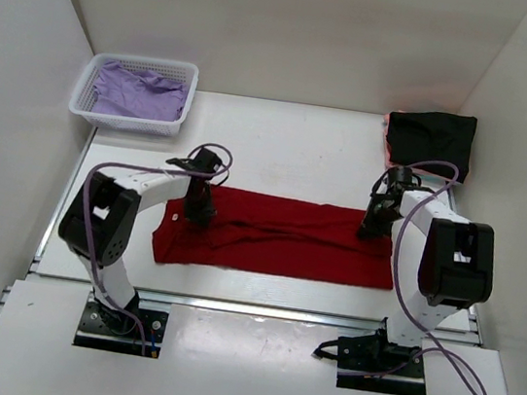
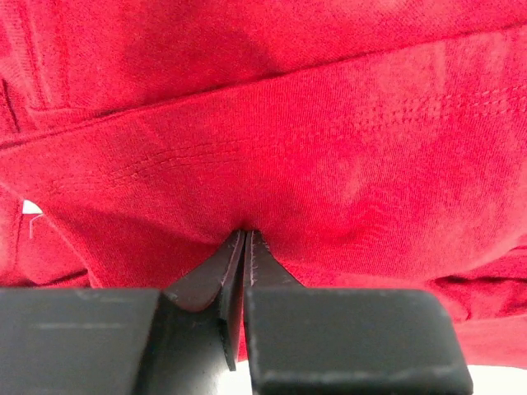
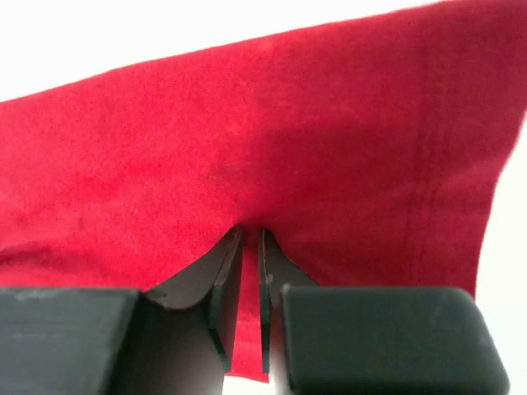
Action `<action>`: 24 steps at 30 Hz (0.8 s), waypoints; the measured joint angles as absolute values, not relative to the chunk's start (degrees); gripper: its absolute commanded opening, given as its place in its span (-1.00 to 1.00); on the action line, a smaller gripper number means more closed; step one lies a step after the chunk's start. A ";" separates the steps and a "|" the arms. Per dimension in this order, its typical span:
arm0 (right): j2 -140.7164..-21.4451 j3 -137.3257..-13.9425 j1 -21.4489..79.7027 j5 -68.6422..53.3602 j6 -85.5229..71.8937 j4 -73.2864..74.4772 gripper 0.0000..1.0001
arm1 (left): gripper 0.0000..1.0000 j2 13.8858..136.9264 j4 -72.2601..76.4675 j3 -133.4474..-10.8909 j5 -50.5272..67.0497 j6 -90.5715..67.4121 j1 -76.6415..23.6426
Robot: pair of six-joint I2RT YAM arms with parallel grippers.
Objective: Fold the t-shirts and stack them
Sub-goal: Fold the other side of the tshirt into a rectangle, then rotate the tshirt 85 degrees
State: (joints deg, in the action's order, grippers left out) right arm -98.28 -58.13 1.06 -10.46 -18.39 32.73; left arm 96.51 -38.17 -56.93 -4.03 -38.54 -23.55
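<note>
To my eye the task is somewhere in its middle. The red t-shirt [image 1: 277, 244] lies across the centre of the bench [image 1: 280, 151] as a long band from left to right. I judge from this that at least one lengthwise fold is made, but it is not yet a compact packet. The left pincer [image 1: 199, 206] is down on the middle of the band's width near its left end. The left wrist view shows it pressed together, with a ridge of red cloth caught between the tips. The right pincer [image 1: 376, 223] is a little in from the far edge near the right end, its tips almost together over the same shirt. In the far right corner a black t-shirt [image 1: 430, 140] lies folded, and a bit of pink cloth [image 1: 387, 154] shows at its left side, underneath as it seems. I take this as the stack already begun. In the far left corner a lavender t-shirt [image 1: 136, 91] lies crumpled in the white basket [image 1: 127, 121], not yet folded. What is left, I think, is to finish the red one, bring it to the stack, and then do the lavender one.
</note>
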 measured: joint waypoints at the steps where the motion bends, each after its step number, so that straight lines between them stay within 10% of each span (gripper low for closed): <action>1: -98.21 -58.39 0.99 -10.02 -18.59 32.97 -0.79 | -0.71 98.04 -38.28 -58.63 -4.10 -38.57 -23.66; 8: -95.39 -55.81 2.76 -7.33 -22.68 35.31 -0.78 | -0.76 113.86 -42.09 -79.72 -3.29 -38.35 -22.39; 17: -94.02 -55.37 16.60 -8.73 -29.82 38.59 -0.78 | -0.79 155.85 -52.84 -150.76 -1.50 -35.38 -22.24; 24: -94.11 -55.33 27.59 -12.69 -33.78 34.24 -0.85 | -0.76 153.51 -48.14 -143.55 1.34 -34.92 -21.96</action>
State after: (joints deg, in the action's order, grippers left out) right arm -94.11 -55.33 27.59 -12.69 -33.78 34.24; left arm 153.51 -48.14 -143.55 1.34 -34.92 -21.96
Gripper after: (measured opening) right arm 0.081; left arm 0.111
